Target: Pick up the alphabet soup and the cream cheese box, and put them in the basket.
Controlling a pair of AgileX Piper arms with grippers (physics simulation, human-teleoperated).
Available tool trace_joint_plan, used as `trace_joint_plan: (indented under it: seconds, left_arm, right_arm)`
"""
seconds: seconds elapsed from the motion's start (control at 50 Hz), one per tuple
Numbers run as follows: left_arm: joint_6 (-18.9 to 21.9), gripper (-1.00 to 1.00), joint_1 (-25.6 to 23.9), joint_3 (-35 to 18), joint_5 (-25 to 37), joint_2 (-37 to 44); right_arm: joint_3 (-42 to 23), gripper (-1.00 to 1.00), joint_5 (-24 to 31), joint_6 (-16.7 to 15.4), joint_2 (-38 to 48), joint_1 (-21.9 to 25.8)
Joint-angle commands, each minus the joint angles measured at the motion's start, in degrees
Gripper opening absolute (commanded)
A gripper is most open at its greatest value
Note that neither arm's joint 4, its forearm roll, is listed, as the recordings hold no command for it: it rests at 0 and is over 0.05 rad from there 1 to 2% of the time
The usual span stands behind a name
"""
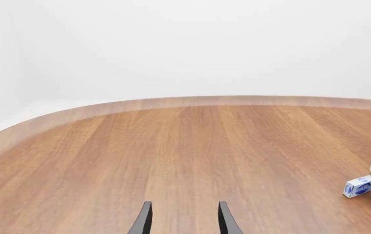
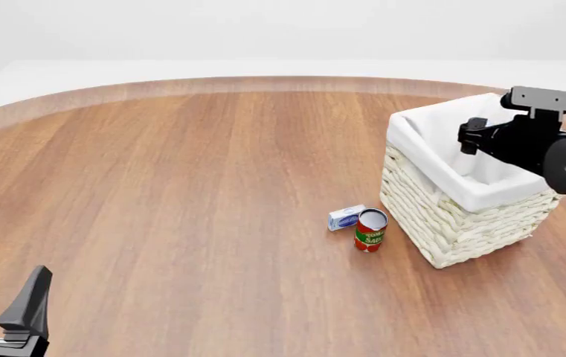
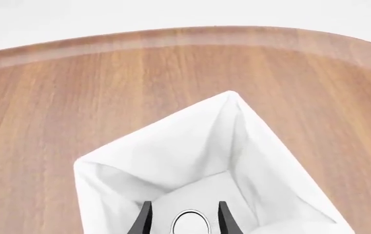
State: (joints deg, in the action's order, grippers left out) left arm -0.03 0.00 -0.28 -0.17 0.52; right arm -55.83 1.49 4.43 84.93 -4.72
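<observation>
A red and green can (image 2: 370,230) is seen touching the cream cheese box (image 2: 346,217) beside the basket (image 2: 461,223). Only the right wrist view shows the soup can (image 3: 190,223) between the right gripper (image 3: 184,222)'s parted fingers, grip unclear. The left gripper (image 1: 184,219) is parted, empty.

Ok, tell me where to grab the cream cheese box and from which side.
Probably from above, fingers across the narrow width of the cream cheese box. It lies flat on the table, so its top is free. The red and green can stands close on its right and the basket beyond, so a side approach looks crowded.
</observation>
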Motion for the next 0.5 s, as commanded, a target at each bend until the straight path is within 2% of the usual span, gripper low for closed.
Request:
trace_joint_plan:
  seconds: [0.02, 0.2, 0.3, 0.44, 0.5]
  left_arm:
    - [0.0, 1.00, 0.0, 0.0, 0.0, 0.0]
    - [0.0, 1.00, 0.0, 0.0, 0.1, -0.1]
    - [0.0, 1.00, 0.0, 0.0, 0.1, -0.1]
    - [0.0, 1.00, 0.0, 0.0, 0.1, -0.1]
    - [0.0, 1.00, 0.0, 0.0, 0.1, -0.1]
  right_arm:
    - [-0.9, 1.00, 0.1, -0.4, -1.4, -0.8]
    - [-2.1, 1.00, 1.3, -1.6, -3.1, 1.2]
    - [-3.9, 1.00, 5.2, -5.4, -6.2, 3.2]
    - [-6.9, 1.00, 9.1, -11.2, -6.7, 3.4]
    - [-7.9, 1.00, 9.8, -11.0, -6.6, 3.2]
